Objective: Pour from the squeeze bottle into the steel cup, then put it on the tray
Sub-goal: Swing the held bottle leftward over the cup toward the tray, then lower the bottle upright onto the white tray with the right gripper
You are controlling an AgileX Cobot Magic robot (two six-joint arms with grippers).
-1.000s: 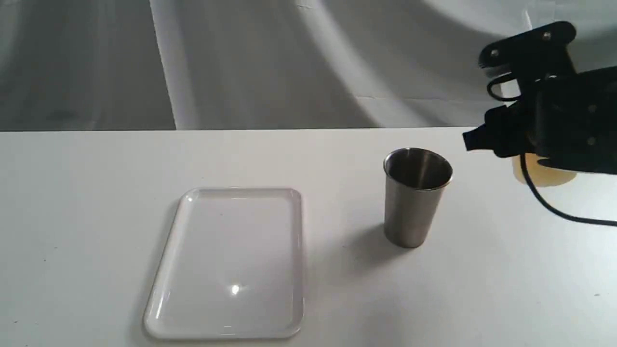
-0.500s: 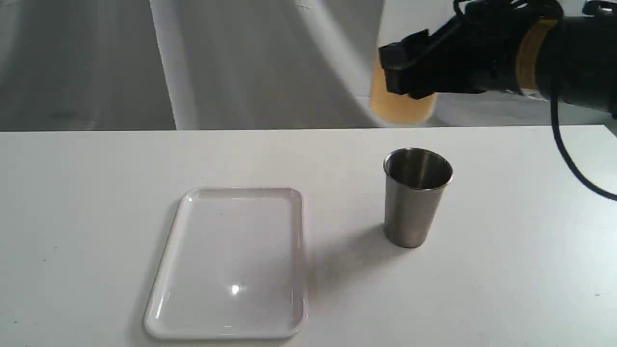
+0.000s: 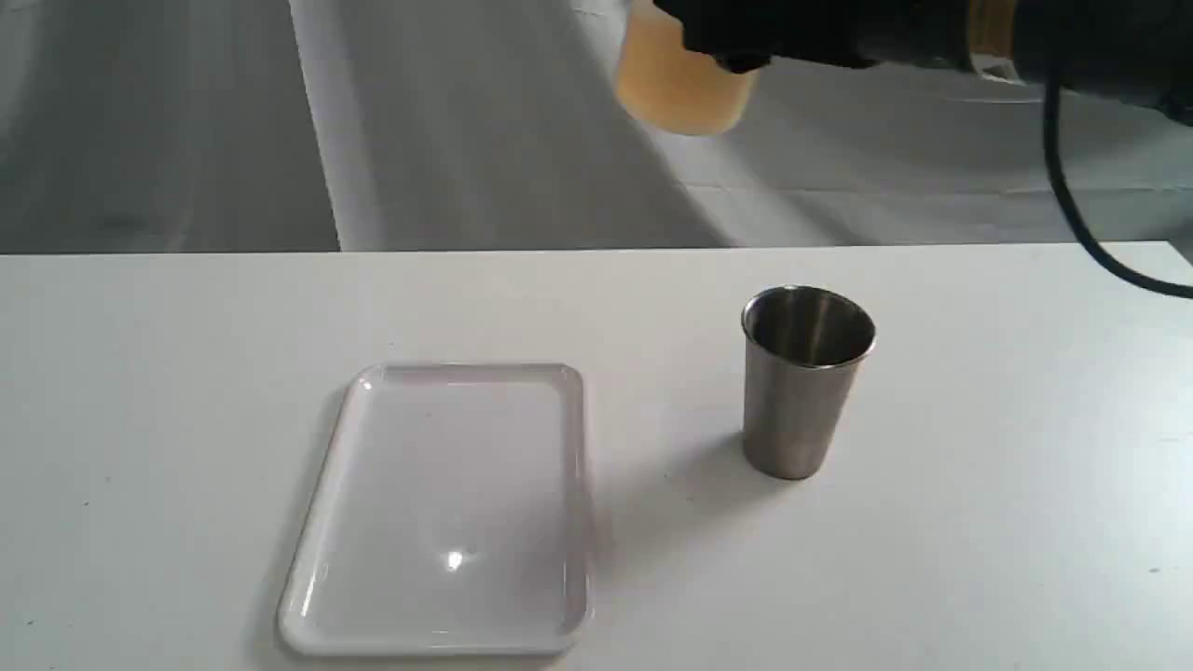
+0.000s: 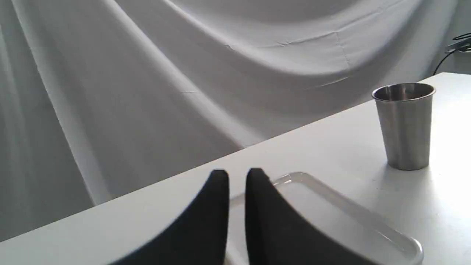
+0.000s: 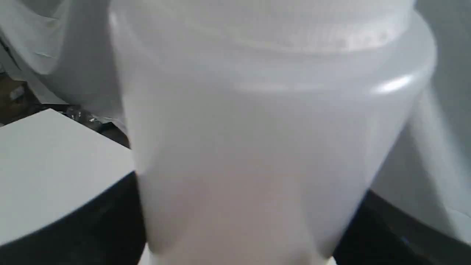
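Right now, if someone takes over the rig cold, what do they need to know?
Right gripper: shut on the bottle, held high above the table; in the exterior view it sits left of the cup. The nozzle is out of frame.
Left gripper: jaws almost together, holding nothing, near the tray.
Cup: upright on the table, right of the tray and apart from it.
Done: bottle grasped and in the air.
Left: bring the nozzle over the cup, pour, then set the bottle on the tray. No pouring is visible, and the cup's contents can't be judged.
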